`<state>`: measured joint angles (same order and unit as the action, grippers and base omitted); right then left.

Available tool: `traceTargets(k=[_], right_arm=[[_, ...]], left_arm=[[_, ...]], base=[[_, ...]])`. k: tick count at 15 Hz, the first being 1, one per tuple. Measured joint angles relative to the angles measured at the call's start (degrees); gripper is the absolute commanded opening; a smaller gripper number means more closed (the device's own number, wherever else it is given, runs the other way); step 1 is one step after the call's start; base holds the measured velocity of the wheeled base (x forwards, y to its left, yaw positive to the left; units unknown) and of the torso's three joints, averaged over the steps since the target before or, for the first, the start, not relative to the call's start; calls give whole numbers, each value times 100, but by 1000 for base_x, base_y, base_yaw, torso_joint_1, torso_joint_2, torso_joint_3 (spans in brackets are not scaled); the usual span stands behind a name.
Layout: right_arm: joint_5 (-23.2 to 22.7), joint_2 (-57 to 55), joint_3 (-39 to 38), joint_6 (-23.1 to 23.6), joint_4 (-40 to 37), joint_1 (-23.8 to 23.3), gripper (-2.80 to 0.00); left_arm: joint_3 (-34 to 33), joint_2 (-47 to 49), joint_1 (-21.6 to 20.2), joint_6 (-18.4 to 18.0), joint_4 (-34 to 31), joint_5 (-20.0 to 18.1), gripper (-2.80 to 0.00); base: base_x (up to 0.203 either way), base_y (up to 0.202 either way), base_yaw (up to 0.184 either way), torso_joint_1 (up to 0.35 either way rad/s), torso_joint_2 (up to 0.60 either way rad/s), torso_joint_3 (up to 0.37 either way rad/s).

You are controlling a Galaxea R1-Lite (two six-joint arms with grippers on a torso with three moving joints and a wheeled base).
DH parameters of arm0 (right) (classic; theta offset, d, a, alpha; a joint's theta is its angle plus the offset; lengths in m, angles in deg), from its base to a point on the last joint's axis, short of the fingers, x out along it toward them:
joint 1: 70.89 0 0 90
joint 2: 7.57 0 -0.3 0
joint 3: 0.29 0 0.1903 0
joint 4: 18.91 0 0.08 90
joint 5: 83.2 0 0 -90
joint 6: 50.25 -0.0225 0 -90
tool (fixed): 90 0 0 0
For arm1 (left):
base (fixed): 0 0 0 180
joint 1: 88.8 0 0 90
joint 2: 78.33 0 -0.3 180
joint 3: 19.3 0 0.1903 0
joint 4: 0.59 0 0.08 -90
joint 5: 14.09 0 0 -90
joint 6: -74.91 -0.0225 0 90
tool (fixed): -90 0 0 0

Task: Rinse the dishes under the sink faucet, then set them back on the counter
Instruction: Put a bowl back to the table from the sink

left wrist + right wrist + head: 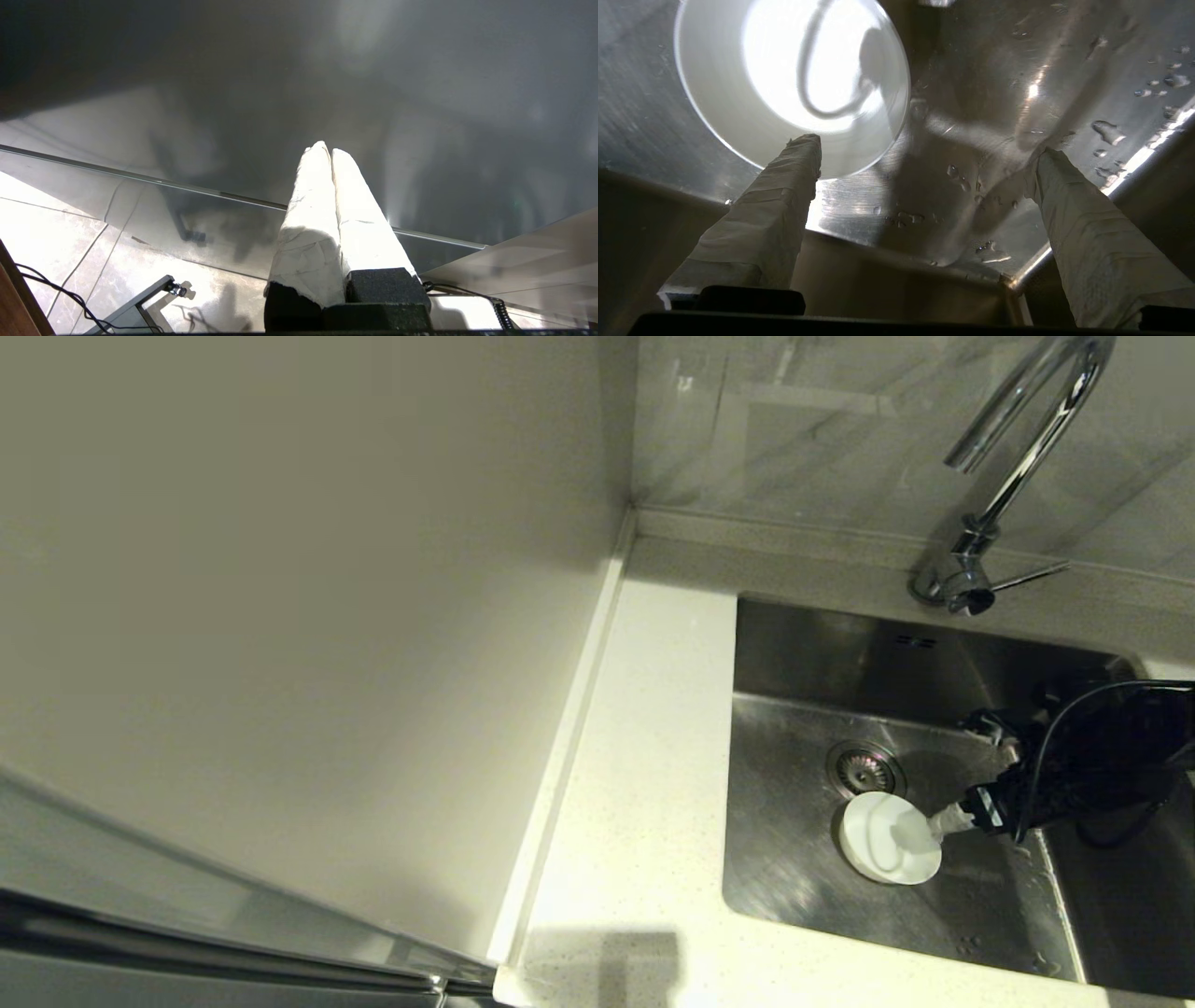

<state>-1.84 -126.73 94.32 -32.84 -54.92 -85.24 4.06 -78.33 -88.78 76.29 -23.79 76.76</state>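
The white, finely speckled stone counter (644, 775) runs along the near edge and up the left side of the sink (803, 859), smooth and matte, with a low matching upstand (569, 737) against the plain beige wall panel (280, 616). The sink is a square basin of brushed stainless steel, its floor streaked and beaded with water drops.

On the basin floor, toward the near side, lies the white bowl (887, 838), small, round and shallow, glossy, sitting flat with its opening upward. Being round, it has no long axis. It lies just near of the round drain strainer (864, 768).

The right gripper (976, 775) reaches into the basin from the right, its two tape-wrapped fingers (784, 186) spread wide. In the head view the nearer finger's tip overlaps the bowl's right rim, and nothing sits between the jaws.

Farther back, two small overflow slots (915, 641) mark the sink's far wall. Beyond it stands the faucet (1018, 448), a tall shiny chrome gooseneck with a thin straight lever (1027, 577) pointing right from its base.

The left gripper (331, 154) is parked away from the sink, its white-wrapped fingers pressed together.
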Motion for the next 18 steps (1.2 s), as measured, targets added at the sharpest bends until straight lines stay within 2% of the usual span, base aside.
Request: traceTargets(k=[10, 14, 18], right_arm=[[25, -391, -10, 12, 20, 77, 0], [134, -622, -5, 19, 452, 203, 0], [280, -808, 1, 17, 516, 276, 0]], left_arm=[[0, 0, 2, 0, 0, 0, -280], [0, 0, 2, -3, 0, 0, -280], [0, 0, 0, 0, 0, 1, -280]], base=[[0, 0, 0, 0, 0, 0], [0, 0, 0, 0, 0, 0], [0, 0, 0, 0, 0, 0]])
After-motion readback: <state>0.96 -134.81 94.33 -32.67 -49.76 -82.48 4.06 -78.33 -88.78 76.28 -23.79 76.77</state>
